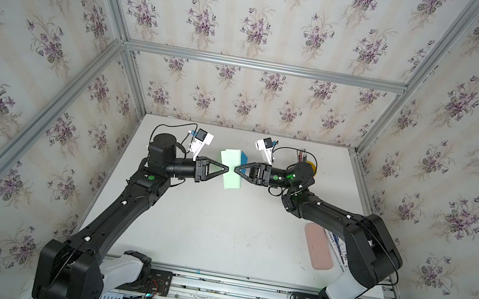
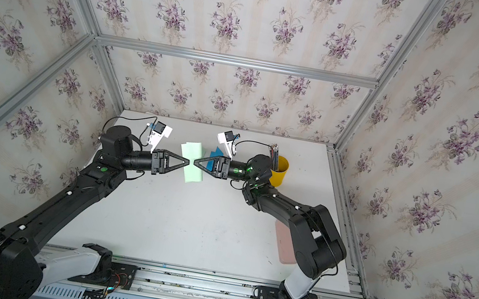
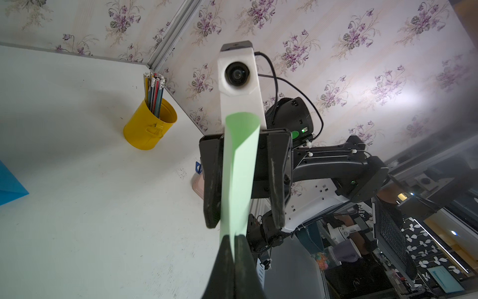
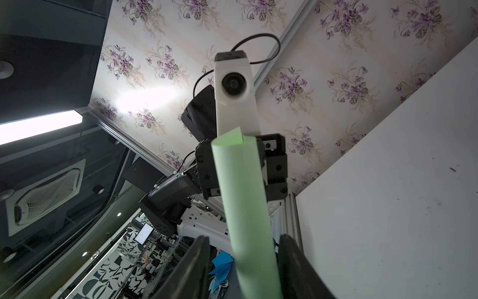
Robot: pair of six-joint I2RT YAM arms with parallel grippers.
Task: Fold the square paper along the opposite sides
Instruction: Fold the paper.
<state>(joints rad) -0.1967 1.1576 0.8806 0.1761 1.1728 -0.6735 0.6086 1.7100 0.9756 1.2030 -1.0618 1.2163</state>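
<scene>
Two hands meet tip to tip above the middle of the worktop [image 1: 216, 236], and we read the scene outward from our left hand [image 3: 234, 240]. Its tips are pressed together on the green paper [image 3: 239, 168], pinching both layers at what look like the paired free edges. From that pinch the sheet swells into a loose loop, open at its end in the left wrist view, so we judge the fold brought over but not yet creased.

Just beyond, the right hand [image 3: 244, 222] faces us with its fingers [image 3: 276, 181] spread to either side of the loop. One may brush the sheet, but it grips nothing. In the right wrist view the rounded bend turns toward that hand.

In both top views the sheet's long axis runs front to back, crosswise to the line joining the two hands, and it is held up off the worktop. So the left arm alone carries it, with the bend on the right arm's side. We judge the coming move is to pass the sheet to the right hand.

Farther back lie a blue sheet [image 1: 243, 157] and a yellow cup [image 2: 280, 172].
</scene>
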